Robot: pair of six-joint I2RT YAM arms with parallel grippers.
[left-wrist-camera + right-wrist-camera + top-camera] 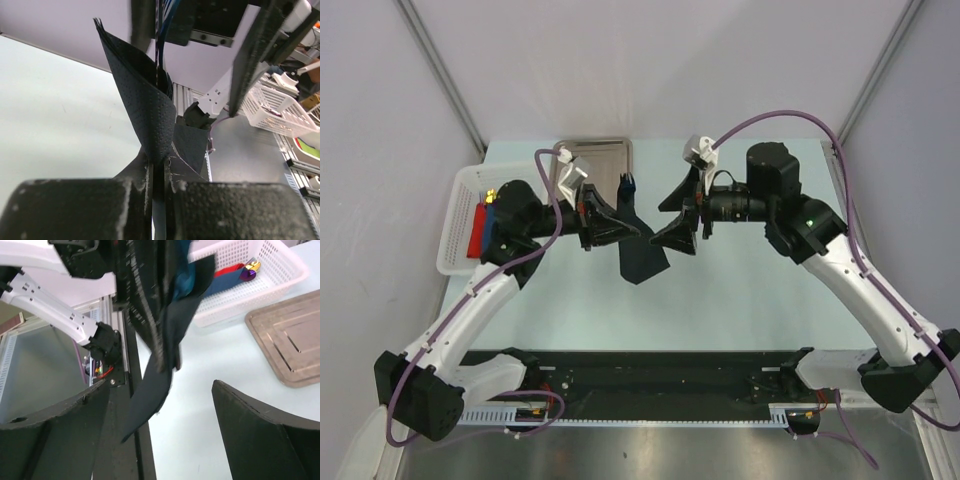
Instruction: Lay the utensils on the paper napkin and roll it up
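Observation:
The black paper napkin point(642, 255) hangs rolled and crumpled above the table, its loose corner drooping down. My left gripper point(608, 226) is shut on it, and the roll stands pinched between the pads point(159, 167). A blue utensil point(627, 185) sticks out of the roll's top end, and shows as blue point(182, 281) inside the folds in the right wrist view. My right gripper point(672, 218) is open just right of the napkin point(160, 355), with the two fingers wide apart and the napkin's hanging edge between them. One of its fingers point(250, 60) shows beyond the napkin point(145, 95) in the left wrist view.
A shiny steel tray point(595, 160) lies at the back of the table behind the grippers, and also shows as the tray point(290, 340) on the right. A white basket point(460, 225) with flat red and blue pieces sits at the left edge.

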